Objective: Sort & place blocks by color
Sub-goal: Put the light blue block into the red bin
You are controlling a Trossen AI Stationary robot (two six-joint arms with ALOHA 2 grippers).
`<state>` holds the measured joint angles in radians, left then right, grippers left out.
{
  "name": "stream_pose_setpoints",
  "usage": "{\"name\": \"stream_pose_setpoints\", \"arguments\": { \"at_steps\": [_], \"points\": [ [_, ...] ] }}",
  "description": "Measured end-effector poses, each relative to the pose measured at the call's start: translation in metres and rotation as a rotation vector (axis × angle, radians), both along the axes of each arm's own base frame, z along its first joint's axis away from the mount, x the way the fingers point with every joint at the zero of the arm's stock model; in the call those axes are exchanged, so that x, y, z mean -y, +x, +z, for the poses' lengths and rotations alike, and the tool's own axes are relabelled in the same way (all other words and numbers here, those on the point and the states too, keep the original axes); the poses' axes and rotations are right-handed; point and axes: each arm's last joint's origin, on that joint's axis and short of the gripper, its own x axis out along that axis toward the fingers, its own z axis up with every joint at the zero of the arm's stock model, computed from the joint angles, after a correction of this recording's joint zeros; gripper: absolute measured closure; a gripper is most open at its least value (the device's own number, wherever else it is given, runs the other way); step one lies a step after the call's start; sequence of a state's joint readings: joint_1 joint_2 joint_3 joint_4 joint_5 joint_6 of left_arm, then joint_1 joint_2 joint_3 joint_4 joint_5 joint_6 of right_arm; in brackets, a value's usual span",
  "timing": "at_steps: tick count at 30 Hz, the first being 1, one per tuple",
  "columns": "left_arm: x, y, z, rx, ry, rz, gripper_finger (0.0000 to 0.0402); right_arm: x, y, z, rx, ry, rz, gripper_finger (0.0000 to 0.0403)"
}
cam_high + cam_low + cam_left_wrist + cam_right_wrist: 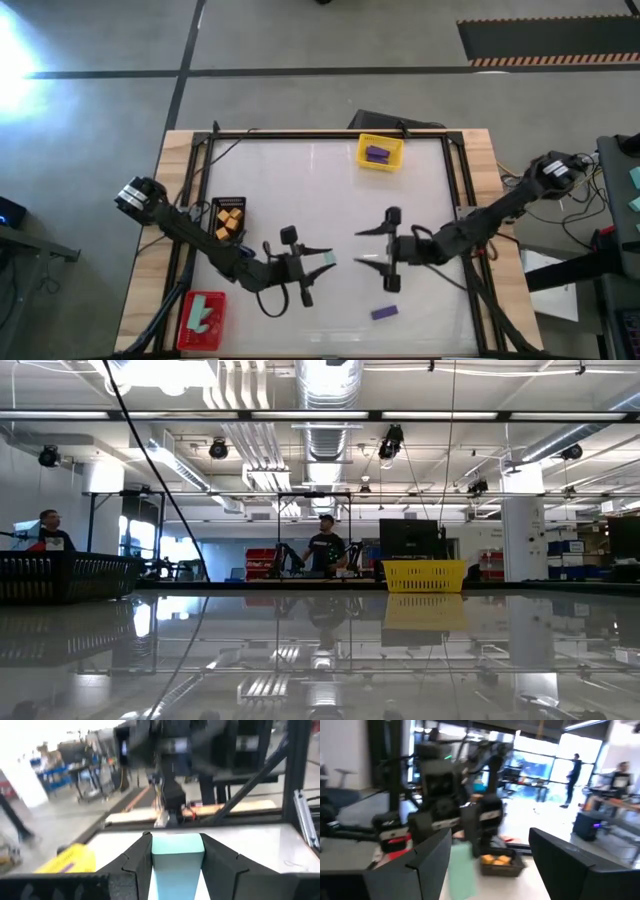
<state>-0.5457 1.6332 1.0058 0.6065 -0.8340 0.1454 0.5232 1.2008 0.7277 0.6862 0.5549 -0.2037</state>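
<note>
Glossy white table [320, 190], wooden edges, matt blocks [384, 313].

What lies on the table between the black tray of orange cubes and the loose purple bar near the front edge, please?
In the high view, between the black tray and the loose purple bar sits the left gripper, shut on a mint-teal bar.

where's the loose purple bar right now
In the high view the purple bar lies on the table's near right, just below the open right pincer, far from the yellow tray.

No lettering, label, brand, number or sign can be read in any view, whether on the trays, the blocks, the arms or in the room behind.
</note>
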Motion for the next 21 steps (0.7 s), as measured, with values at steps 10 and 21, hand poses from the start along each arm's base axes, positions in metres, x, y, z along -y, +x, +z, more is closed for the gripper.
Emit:
{"name": "stream_pose_setpoints", "arguments": {
  "at_steps": [10, 21],
  "points": [
    [-0.028, -0.036, 0.003, -0.347, -0.457, 0.196, 0.0279, 0.018, -0.022, 0.03, 0.059, -0.074, -0.103, 0.0165],
    [-0.032, -0.108, 0.003, -1.101, -1.126, 0.69, 0.0279, 0.018, -0.02, 0.027, 0.043, -0.14, -0.112, 0.0167]
  ]
}}
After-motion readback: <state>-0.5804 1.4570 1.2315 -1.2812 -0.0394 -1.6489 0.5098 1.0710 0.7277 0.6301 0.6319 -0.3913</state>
